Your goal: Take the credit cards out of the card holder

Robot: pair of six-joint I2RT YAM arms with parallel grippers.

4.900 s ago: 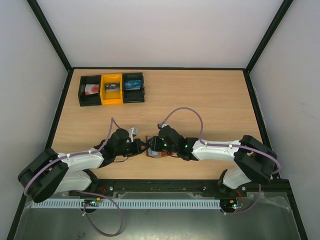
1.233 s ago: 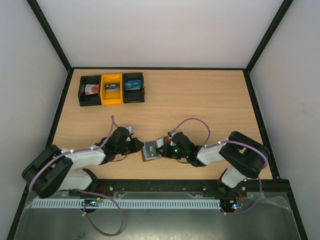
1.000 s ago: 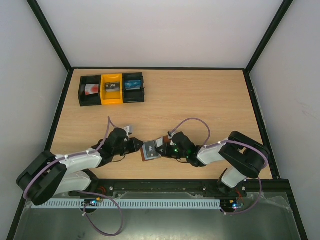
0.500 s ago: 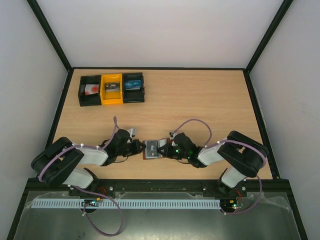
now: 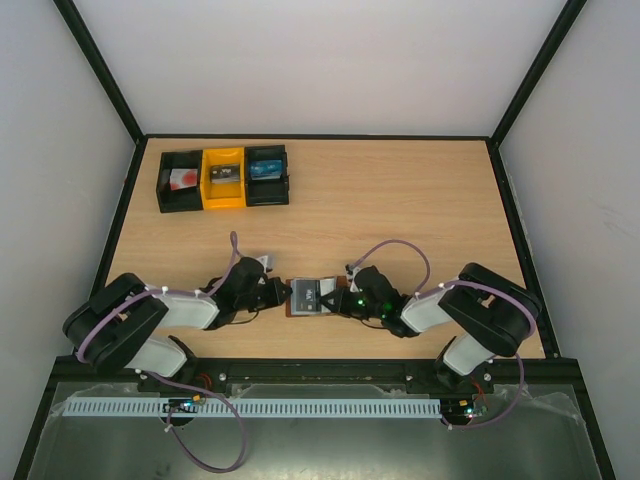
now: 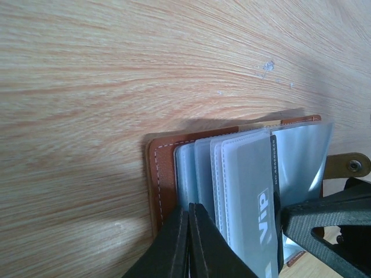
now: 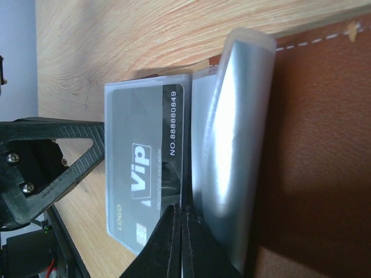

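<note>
At the table's (image 5: 400, 200) near edge, left gripper (image 6: 190, 227) and right gripper (image 7: 181, 233) sit clenched against the wallet (image 6: 155, 174); black card (image 7: 145, 174) not yet out.

Open brown card holder (image 6: 155, 174) lies flat, black card (image 7: 145, 174) (marked "Vip") sleeved inside.

Three bins stood touching in a row at the table's (image 5: 400, 200) ten o'clock: left bin (image 5: 180, 181) black, yellow bin (image 5: 223, 179) midmost, right bin (image 5: 267, 173) black.
</note>
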